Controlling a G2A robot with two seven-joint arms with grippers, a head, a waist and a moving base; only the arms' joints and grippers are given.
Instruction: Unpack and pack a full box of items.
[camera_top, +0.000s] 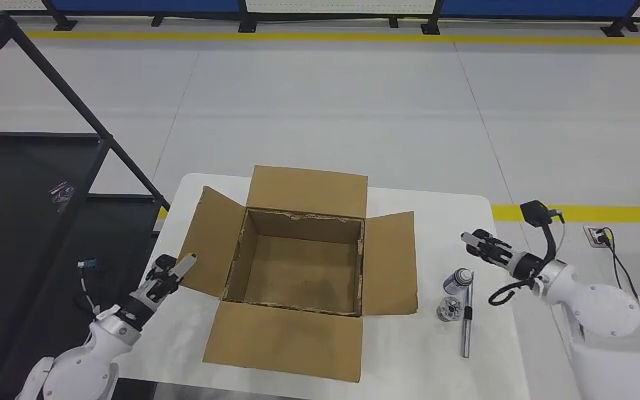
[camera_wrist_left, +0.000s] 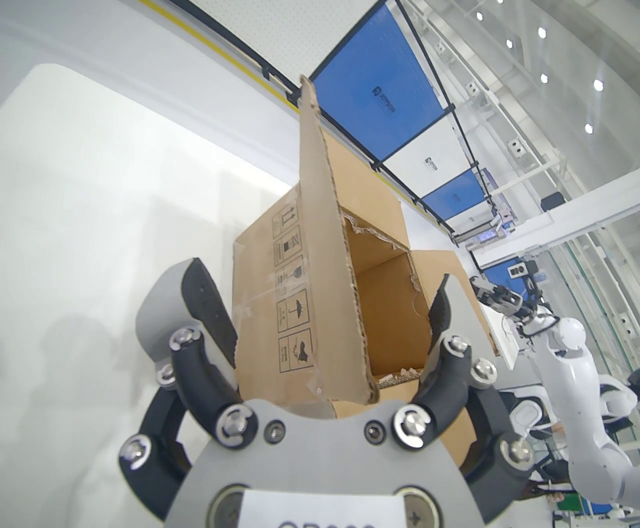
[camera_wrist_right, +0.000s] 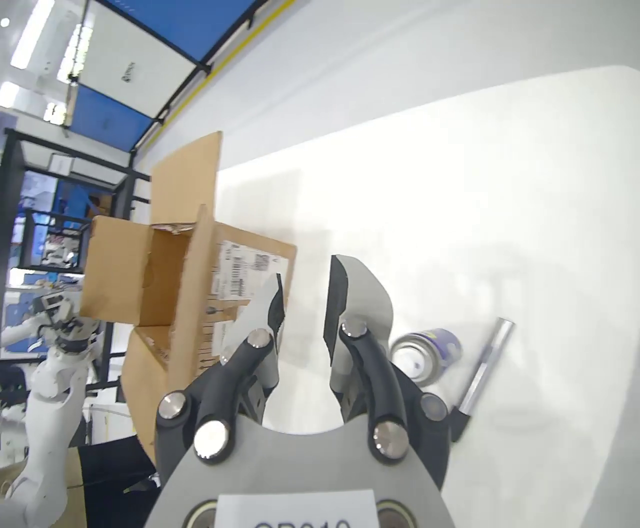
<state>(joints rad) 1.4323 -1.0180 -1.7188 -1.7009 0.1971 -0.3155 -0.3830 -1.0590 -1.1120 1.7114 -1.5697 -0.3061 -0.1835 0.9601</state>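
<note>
Left claw (camera_wrist_left: 320, 281) wide open, empty.

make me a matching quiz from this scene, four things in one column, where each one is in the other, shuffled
1 cardboard box
2 can
3 metal rod
4 left end effector

a holding nothing, left of the box
b middle of the table, flaps spread
c lying flat near the table's right edge
d between box and rod

Pairs: 1-b, 2-d, 3-c, 4-a
</note>
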